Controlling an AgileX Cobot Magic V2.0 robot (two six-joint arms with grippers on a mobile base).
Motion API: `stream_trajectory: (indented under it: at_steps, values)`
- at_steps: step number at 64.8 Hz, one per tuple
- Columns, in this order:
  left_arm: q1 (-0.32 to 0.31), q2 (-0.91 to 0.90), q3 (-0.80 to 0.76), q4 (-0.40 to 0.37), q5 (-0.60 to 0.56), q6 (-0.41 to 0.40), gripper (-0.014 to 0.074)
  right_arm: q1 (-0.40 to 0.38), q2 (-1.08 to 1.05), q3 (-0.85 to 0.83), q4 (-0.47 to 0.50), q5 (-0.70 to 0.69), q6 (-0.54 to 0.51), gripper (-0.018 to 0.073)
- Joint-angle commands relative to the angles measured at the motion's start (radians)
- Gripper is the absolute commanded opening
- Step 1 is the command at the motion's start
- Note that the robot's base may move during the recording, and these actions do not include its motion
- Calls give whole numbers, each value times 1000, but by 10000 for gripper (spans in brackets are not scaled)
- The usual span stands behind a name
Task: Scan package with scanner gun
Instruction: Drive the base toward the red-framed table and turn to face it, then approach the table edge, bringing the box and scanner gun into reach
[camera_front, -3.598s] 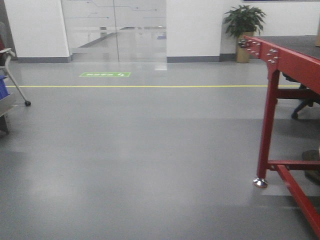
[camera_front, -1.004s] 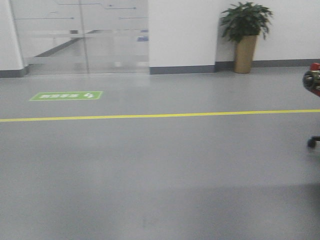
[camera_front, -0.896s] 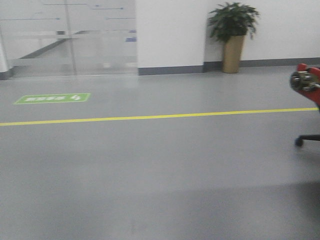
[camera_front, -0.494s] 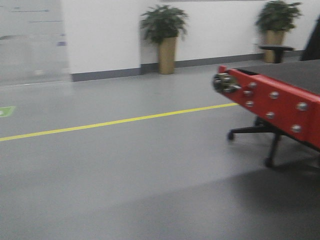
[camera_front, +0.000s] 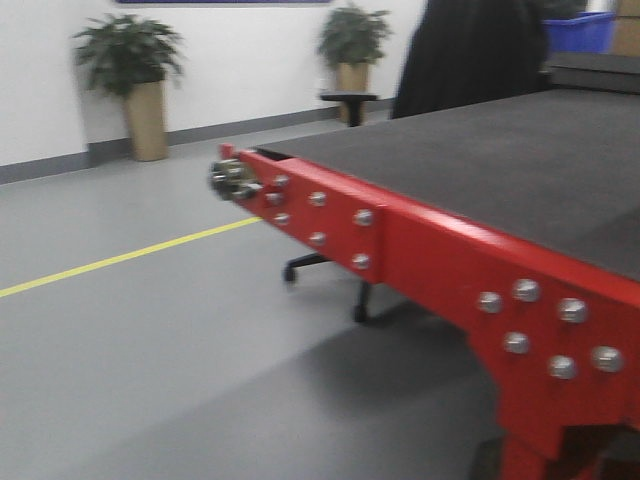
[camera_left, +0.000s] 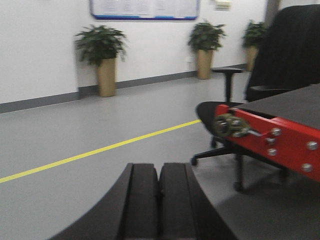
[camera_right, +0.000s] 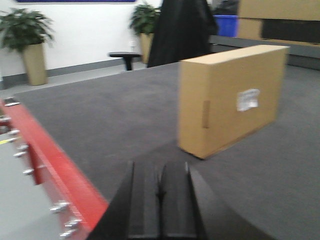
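A: right gripper (camera_right: 160, 172) closed flat on nothing, left gripper (camera_left: 159, 172) same, my guess is they're tucked for driving

B: yep. box (camera_right: 230, 97) stands on its long edge on the table (camera_right: 100, 115), white label (camera_right: 248, 99) facing out, handy for scanning. tan cardboard, matte grey top, bolted red frame (camera_right: 55, 170). no scanner in sight

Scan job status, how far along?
Early. The robot is at the red-framed table; the package stands on it, white label showing. Nothing in hand: left gripper and right gripper both shut, empty. The scanner gun is not in view, so grasping it and scanning remain.
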Motion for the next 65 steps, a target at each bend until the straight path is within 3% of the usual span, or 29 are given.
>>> stream_trajectory:
  at_steps: [1,65]
  values:
    - [-5,-4,-1,-6,-18,0,-111,-4,-3,0,-5,-20,-2,-165]
    - [-5,-4,-1,-6,-18,0,-111,-4,-3,0,-5,-20,-2,-165]
